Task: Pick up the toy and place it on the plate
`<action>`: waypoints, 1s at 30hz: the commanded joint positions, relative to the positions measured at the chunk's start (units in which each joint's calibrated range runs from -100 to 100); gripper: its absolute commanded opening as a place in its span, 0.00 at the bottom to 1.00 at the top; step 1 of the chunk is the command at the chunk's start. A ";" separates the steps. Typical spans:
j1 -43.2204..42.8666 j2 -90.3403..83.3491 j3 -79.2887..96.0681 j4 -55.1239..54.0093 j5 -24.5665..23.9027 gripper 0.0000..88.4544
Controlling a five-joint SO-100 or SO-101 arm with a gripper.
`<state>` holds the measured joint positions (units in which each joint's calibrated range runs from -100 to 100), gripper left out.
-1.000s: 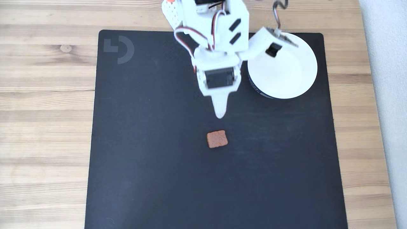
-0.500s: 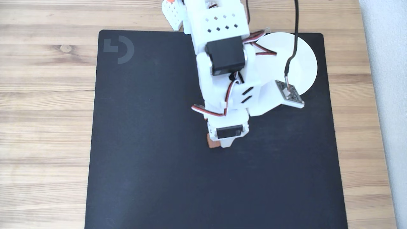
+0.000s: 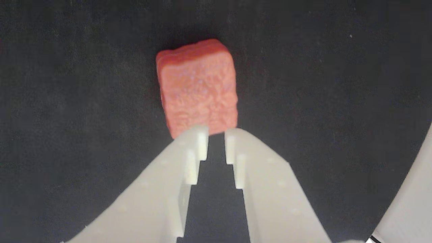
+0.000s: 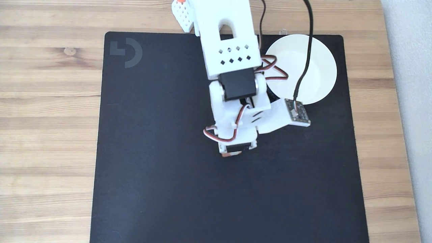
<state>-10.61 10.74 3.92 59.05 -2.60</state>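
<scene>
In the wrist view I see the toy [image 3: 197, 87] lying flat on the black mat [image 3: 67, 101], in the upper middle of the frame, with its rough reddish surface facing the camera. The two white fingers [image 3: 189, 158] come in from the bottom edge, and the gripper [image 3: 216, 135] has its tips right at the lower edge of the toy, where they overlap it a little in the picture. Between the tips there is only a narrow gap, much narrower than the toy, so the fingers are almost closed and they grip nothing. If the tips touch the toy or hang just above it, I cannot tell. In the fixed view the arm [image 4: 229, 67] reaches down from the top of the frame to the middle of the mat, and it covers nearly all of the toy; only a thin reddish edge [image 4: 231, 154] shows below the wrist. The plate [image 4: 320, 64] stands in the upper right corner of the mat, white inside, well apart from the toy. The mat lies on a wooden worktop [image 4: 47, 118].
</scene>
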 commanded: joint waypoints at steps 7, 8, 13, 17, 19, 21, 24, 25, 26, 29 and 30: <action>0.53 -0.11 -2.16 -0.21 -0.06 0.03; 0.62 -0.11 -2.16 -0.21 -0.06 0.03; 0.62 -0.03 -1.80 -0.29 -0.06 0.03; 0.62 2.06 -2.61 0.05 -0.11 0.03; 0.53 2.47 -2.61 0.56 -0.17 0.08; 0.53 2.56 -2.61 2.25 0.25 0.22; 0.53 2.56 -3.79 4.37 0.41 0.36; 0.53 2.56 -4.51 5.04 0.20 0.36; 0.62 2.56 -6.58 7.25 -0.11 0.36; 0.78 2.64 -9.19 11.39 -0.17 0.37; 1.29 2.72 -10.00 13.09 -0.17 0.38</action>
<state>-10.36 13.66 -1.28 66.82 -2.45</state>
